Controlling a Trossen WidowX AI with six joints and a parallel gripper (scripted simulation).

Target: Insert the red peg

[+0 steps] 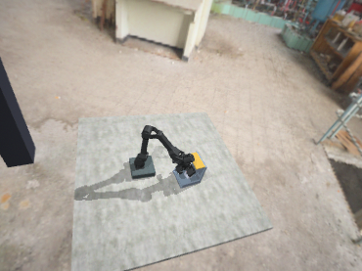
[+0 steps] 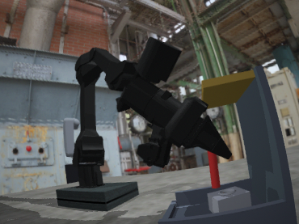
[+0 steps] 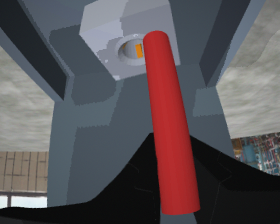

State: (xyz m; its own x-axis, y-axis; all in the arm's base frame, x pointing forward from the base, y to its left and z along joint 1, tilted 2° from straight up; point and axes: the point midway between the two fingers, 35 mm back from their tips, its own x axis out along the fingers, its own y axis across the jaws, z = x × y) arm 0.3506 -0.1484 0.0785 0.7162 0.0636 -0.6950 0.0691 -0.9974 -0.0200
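Observation:
The red peg [image 2: 214, 172] [image 3: 170, 115] is held nearly upright, leaning slightly, in my gripper [image 2: 229, 156] [image 3: 165, 138], which is shut on its upper part. The grey block [image 2: 230, 202] [image 3: 102, 20] sits on the floor of the blue-grey box [image 1: 189, 182] [image 2: 264, 146] [image 3: 90, 155]. The peg's lower end is outside the hole [image 3: 131, 50], close above the block, left of the hole in the exterior view. In the wrist view it overlaps the hole's right rim. An orange patch shows inside the hole. The yellow roof [image 1: 199, 160] [image 2: 226, 90] is above the fingertips.
The box's back wall rises behind the block, and low side walls [image 3: 30, 52] flank it. The roof's front edge is close to the upper side of the gripper body in the exterior view. The arm's base [image 1: 142, 168] [image 2: 97, 196] stands on the table [image 1: 113, 231] outside the box.

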